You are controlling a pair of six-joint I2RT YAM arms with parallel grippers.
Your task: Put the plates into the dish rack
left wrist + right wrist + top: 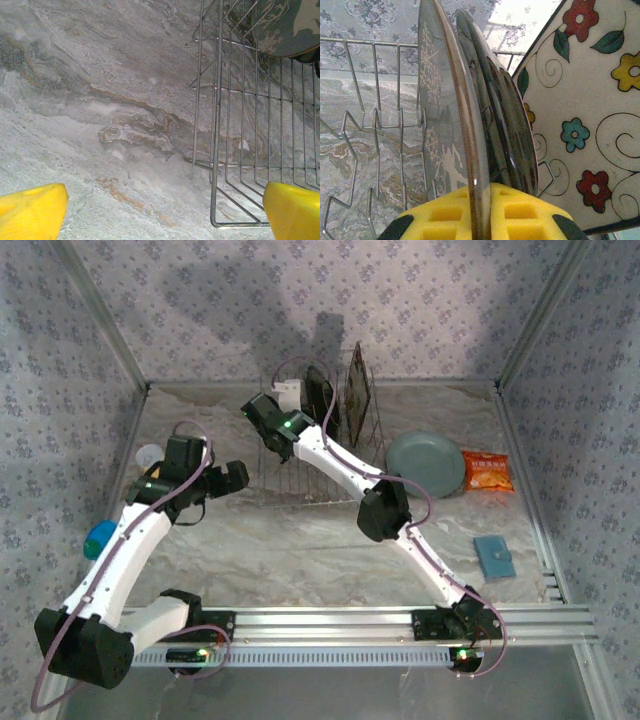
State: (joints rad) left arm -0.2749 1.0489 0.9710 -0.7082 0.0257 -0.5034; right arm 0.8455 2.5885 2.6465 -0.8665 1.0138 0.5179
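Counting from the top view, I judge three of four plates loaded. The square plate (358, 390) and the brown-rimmed plate (318, 395) stand on edge in the dish rack (290, 480), upper middle of the frame. The deer plate (440, 125) stands just beside them among the thin wire tines, its glossy rim pinched by my right gripper (480, 215) between ribbed yellow pads (520, 215). The smooth round grey-blue plate (427, 463) lies flat on the marbled table (300, 550), right of the rack. My left gripper (235, 478) hangs spread wide by the rack's corner.
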